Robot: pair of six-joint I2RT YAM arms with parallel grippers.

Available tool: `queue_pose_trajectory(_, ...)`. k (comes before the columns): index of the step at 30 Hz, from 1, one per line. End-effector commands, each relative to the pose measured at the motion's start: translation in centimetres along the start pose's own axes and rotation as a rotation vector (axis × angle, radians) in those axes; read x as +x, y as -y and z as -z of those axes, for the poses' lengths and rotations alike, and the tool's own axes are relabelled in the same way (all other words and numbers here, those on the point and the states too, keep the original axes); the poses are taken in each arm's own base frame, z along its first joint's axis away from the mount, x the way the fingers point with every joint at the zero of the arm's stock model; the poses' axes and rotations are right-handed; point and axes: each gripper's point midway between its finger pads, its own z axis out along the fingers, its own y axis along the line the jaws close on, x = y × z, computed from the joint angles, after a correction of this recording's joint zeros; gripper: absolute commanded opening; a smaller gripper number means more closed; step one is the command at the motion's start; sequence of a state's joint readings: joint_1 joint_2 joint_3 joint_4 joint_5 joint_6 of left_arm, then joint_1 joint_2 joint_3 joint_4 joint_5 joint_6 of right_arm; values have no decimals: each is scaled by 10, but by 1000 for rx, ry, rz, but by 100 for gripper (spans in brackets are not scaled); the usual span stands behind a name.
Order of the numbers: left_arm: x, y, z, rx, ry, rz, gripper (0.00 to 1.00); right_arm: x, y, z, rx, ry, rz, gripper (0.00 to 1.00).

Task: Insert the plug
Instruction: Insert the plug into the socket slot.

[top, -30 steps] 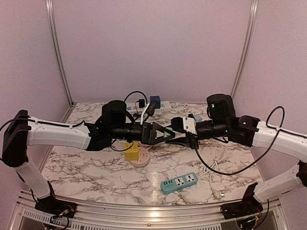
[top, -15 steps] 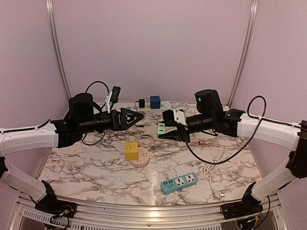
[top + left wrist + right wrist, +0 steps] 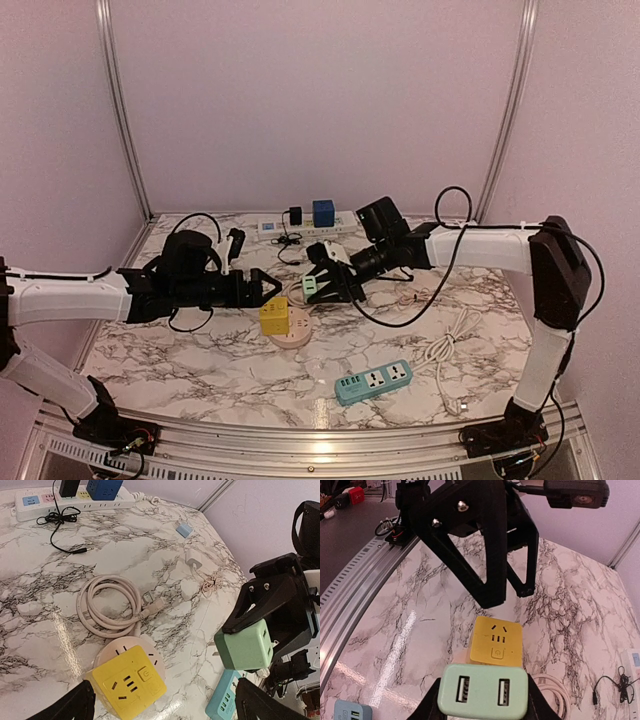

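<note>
A mint-green plug [image 3: 310, 288] with two USB ports hangs well above the table, and my right gripper [image 3: 320, 280] is shut on it. From the right wrist view the plug [image 3: 482, 690] fills the bottom, black fingers [image 3: 431, 706] on both its sides. Right below and beyond it, a yellow cube socket [image 3: 275, 315] sits on a round pink base [image 3: 292, 338]. My left gripper [image 3: 268, 288] stands open just left of the cube with nothing in it. The left wrist view shows the cube [image 3: 131, 685], the plug [image 3: 245, 645] at the right, its pins pointing left, and my left gripper [image 3: 167, 707].
A coiled white cable [image 3: 107, 605] lies behind the round base. A teal power strip [image 3: 373, 381] lies nearer the front. A white strip [image 3: 305, 226] with a blue cube [image 3: 322, 212] and a black adapter [image 3: 293, 215] runs along the back wall. Loose white cable [image 3: 450, 350] lies at the right.
The two grippers met in mid-air around the plug. The left one opened, drew back left and sank beside the yellow cube. The right one carried the plug left and down.
</note>
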State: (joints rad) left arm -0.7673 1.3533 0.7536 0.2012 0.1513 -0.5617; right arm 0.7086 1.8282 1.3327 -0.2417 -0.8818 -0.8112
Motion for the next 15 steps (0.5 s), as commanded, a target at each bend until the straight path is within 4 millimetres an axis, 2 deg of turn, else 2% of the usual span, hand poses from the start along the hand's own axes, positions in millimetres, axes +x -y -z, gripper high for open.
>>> queue_pose_trajectory(1,4,-16,0,-62,7,13,99,-1,-5,-7,-64,57,-5,11)
queue_pose_trajectory(9,15,-30,-1,-94,2,45,99,22,-15,-28,-93,71,-40,10)
queue_pose_trajectory(15,11,-22,-4,-55,4,58,99,34,-13,-48,-94,63,-84,10)
